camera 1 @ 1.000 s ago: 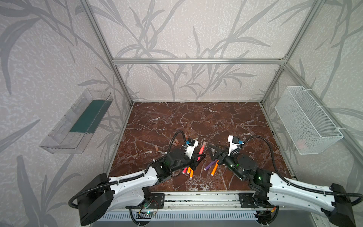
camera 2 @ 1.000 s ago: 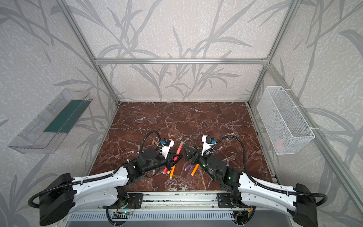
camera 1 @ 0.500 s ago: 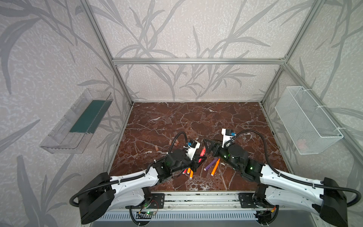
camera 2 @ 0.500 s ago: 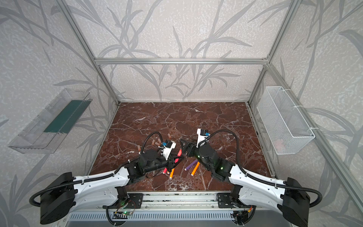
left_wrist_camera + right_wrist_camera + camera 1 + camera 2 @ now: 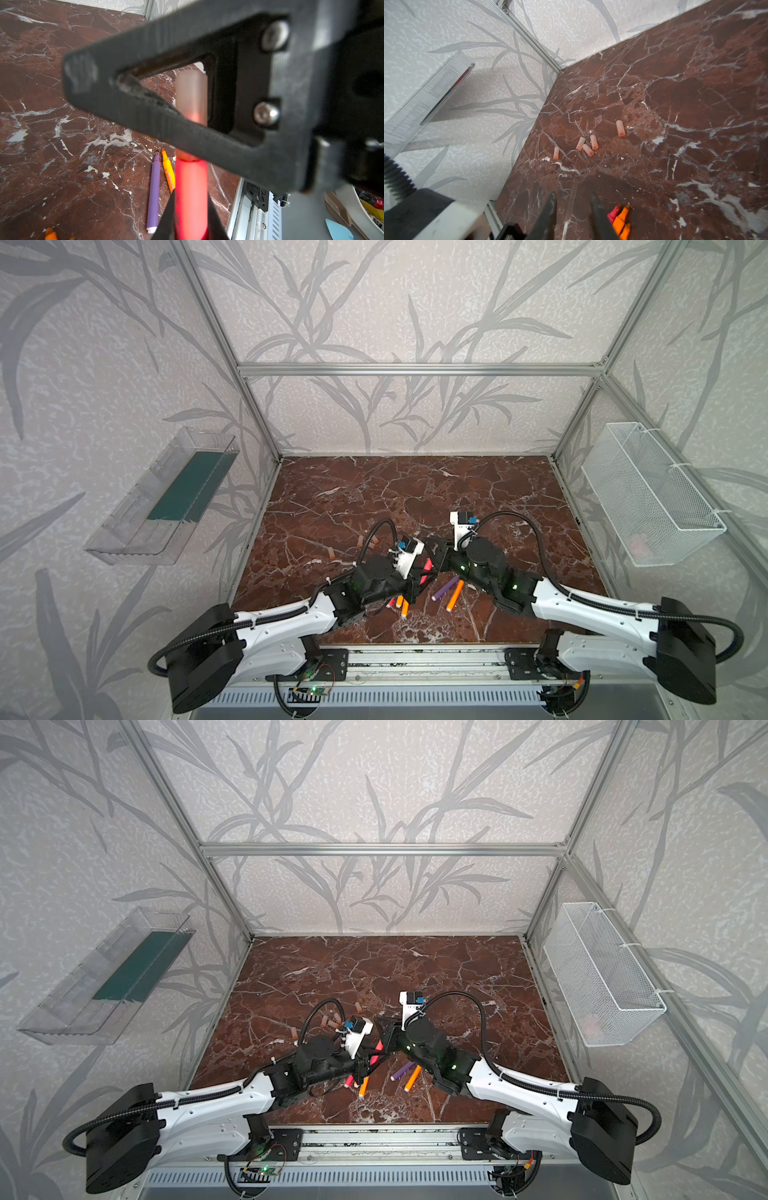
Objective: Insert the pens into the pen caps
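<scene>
I'm holding the pink-red pen (image 5: 191, 187) and pen cap (image 5: 191, 93) together.
My left gripper (image 5: 190, 218) is clenching the pen, right gripper (image 5: 572, 205) closing on the cap.

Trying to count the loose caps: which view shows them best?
The right wrist view: five loose pen caps lie unobstructed on the marble. Both top views show the caps tiny and faint. The left wrist view shows none loose, only a cap on the pink-red pen.
</scene>
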`<state>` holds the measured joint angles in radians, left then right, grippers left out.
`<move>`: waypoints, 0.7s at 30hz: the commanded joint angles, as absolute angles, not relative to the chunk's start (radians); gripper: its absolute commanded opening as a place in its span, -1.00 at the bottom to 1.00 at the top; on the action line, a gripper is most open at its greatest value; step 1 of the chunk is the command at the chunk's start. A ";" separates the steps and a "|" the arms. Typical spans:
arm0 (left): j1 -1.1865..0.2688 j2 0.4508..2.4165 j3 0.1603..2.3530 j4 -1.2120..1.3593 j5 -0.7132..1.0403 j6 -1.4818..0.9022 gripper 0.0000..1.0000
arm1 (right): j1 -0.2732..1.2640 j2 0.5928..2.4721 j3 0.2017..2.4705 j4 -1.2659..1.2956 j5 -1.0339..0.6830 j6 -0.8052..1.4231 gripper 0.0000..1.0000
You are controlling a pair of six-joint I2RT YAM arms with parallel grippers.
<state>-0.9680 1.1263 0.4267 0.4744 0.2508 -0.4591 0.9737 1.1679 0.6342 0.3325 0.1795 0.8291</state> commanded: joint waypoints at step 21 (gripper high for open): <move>-0.816 1.086 0.540 0.553 0.349 -0.481 -1.00 | 1.071 1.125 0.528 0.502 0.136 0.764 -1.00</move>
<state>-0.8642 1.1133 0.4595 0.4793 0.4393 -0.4561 1.0130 1.1320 0.5518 0.5560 0.2180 0.8051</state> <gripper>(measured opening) 0.164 0.161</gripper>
